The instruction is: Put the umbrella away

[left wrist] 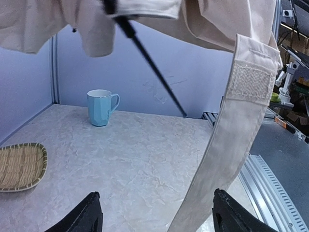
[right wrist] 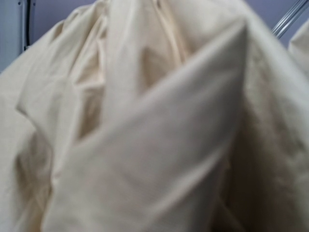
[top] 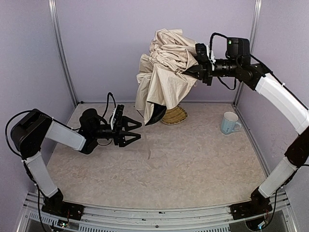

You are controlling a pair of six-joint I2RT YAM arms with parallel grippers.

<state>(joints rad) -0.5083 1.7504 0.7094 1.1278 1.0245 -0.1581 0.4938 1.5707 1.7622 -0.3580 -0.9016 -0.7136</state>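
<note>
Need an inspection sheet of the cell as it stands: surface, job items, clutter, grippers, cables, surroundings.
Surface: pale marbled table top, no damage seen.
Job's things: umbrella held in the air at the back, canopy bunched and hanging; its strap dangles just ahead of the left fingers, ungripped.
Clutter: woven tray, partly hidden behind the umbrella's lower edge; blue mug upright near the right edge.
Grippers: right gripper shut on the umbrella; left gripper open, low over the table.
Cables: left wrist cable and right wrist cable looped clear of the fabric.
Surroundings: lavender walls, metal frame post.
</note>
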